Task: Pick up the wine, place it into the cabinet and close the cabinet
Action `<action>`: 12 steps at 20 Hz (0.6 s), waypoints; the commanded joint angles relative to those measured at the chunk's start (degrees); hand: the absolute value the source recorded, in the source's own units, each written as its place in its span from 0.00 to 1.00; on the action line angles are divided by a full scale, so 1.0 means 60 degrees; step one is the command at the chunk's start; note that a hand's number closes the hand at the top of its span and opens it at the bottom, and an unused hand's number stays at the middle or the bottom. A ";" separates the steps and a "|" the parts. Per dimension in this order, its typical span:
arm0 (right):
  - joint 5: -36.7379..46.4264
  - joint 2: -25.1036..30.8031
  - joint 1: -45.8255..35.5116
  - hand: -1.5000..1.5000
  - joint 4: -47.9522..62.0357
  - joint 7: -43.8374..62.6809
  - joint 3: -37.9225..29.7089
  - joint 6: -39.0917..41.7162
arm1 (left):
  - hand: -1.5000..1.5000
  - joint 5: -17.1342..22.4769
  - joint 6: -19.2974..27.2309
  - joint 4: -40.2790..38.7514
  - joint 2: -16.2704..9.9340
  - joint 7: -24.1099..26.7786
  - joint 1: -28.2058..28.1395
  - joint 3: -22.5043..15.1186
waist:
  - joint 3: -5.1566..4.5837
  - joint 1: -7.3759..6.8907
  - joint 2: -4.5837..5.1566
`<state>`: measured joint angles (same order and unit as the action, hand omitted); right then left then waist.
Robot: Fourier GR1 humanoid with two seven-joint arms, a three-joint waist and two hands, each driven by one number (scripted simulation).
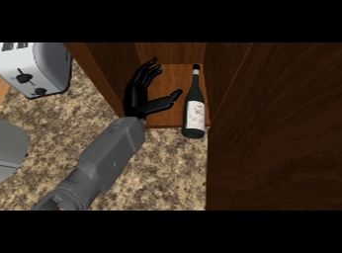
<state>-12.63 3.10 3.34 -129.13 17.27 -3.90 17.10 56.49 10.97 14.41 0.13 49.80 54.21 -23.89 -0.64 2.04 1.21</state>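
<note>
The left hand (141,94) is hanging open inside the cabinet (276,128), its fingers (148,71) spreading straight towards the back and gripping nothing. Its thumb is sticking out to the right, towards the wine (194,111), and a thin gap is showing between the thumb's tip and the glass, so the bottle is sitting released. The hand is hovering over the left half of the shelf (170,81), close to the cabinet's left wall. The grey forearm is running back from the wrist over the shelf's front edge and slanting down across the counter (166,168) towards the view's lower left. The wine is resting along the shelf's right side, just beside the dark panel there, with its capped neck pointing to the back and its pale label facing up. Its base is lying at the shelf's front right corner and appearing to overlap the front edge a little; from this steep angle it is not showing whether the bottle is standing or lying. The cabinet is standing open, with brown wood showing on both sides of the shelf. A toaster (31,66) is sitting on the counter near its far left corner, well apart from the hand. A large grey shape (0,148) is showing at the counter's left edge; what it is cannot be told.
</note>
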 commanded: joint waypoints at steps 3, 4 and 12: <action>-0.0147 0.0093 0.0018 0.00 -0.0007 0.0232 -0.0216 -0.0084 | 0.00 -0.0219 0.0774 0.1146 -0.0021 0.0528 -0.1010 -0.0022 | 0.0111 -0.0468 -0.0275; -0.0520 0.0308 0.0424 0.00 -0.0350 0.0113 -0.0414 0.0274 | 0.00 -0.0230 0.0697 0.1408 -0.0547 0.0162 -0.0945 -0.0079 | 0.0116 -0.0482 -0.0310; 0.0522 -0.0183 0.0094 0.00 -0.0147 0.0138 0.0403 -0.0182 | 0.00 -0.1074 0.1452 0.5299 -0.1027 -0.1146 -0.2866 -0.1338 | 0.0115 -0.0696 -0.0341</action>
<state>-11.62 2.88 4.81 -130.01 17.91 -3.44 16.79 51.92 17.07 35.43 -1.84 44.97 43.12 -29.77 -0.22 -0.82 -0.19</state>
